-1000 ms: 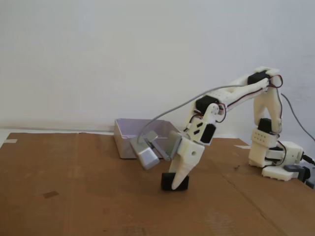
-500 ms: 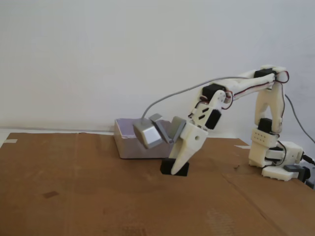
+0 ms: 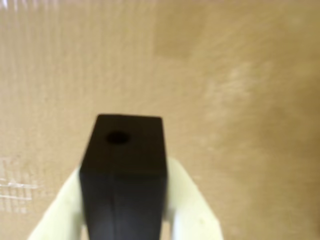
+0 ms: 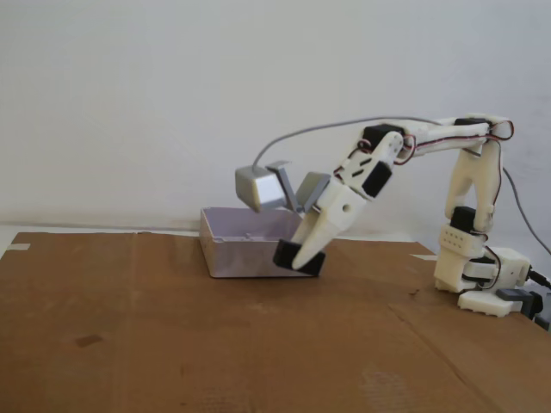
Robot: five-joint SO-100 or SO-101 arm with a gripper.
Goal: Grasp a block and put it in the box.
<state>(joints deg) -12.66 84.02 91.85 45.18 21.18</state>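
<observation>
A black block with a round hole in its end [image 3: 124, 160] is clamped between my white fingers [image 3: 189, 200]. My gripper [image 3: 125, 205] is shut on it. In the fixed view the gripper [image 4: 301, 255] holds the block [image 4: 288, 255] tilted, just above the cardboard, in front of the right front corner of the pale box [image 4: 232, 258]. The wrist view shows only brown cardboard past the block; the box is not in that view. The inside of the box is mostly hidden.
A brown cardboard sheet [image 4: 172, 335] covers the table. The arm's base [image 4: 482, 280] stands at the right edge in the fixed view. A grey wrist camera [image 4: 258, 188] hangs above the box. A white wall stands behind.
</observation>
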